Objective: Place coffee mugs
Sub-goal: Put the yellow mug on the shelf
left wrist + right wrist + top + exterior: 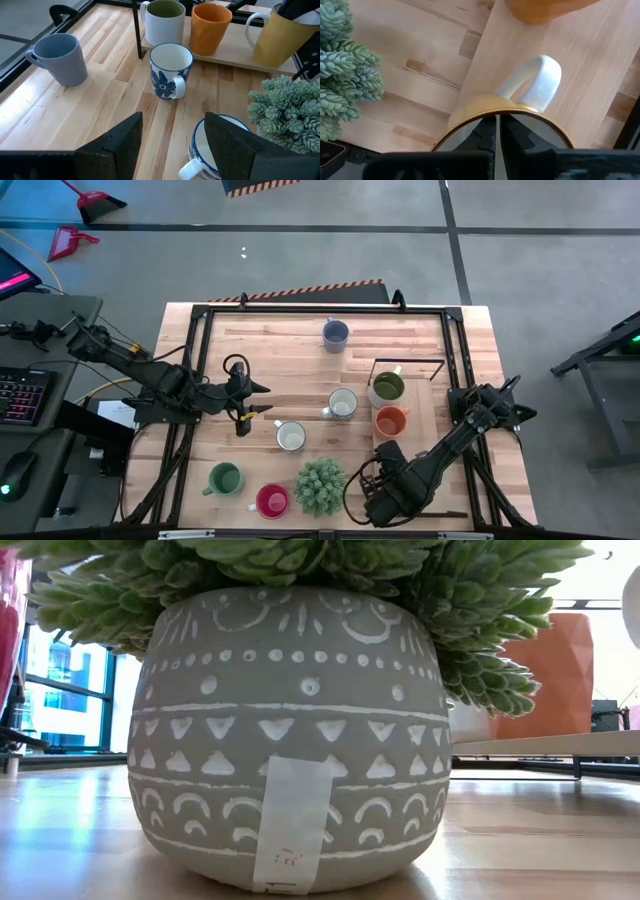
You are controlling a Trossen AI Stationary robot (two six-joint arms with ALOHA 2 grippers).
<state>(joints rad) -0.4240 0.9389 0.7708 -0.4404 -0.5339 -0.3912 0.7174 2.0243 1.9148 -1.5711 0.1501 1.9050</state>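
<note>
Open tabletop (280, 365) between scattered mugs (342, 403)

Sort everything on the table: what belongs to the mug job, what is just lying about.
Job: blue-grey mug; flowered white mug; blue-rimmed white mug; olive mug; orange mug; green mug; red mug; yellow mug, under the right arm's jaws; wooden board.
Lying about: potted plant.

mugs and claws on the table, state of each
blue-grey mug: upright, bare table
olive mug: upright, on board
orange mug: upright, on board
yellow mug: upright, claw over its mouth
right claw: shut, empty
left claw: open, empty
</note>
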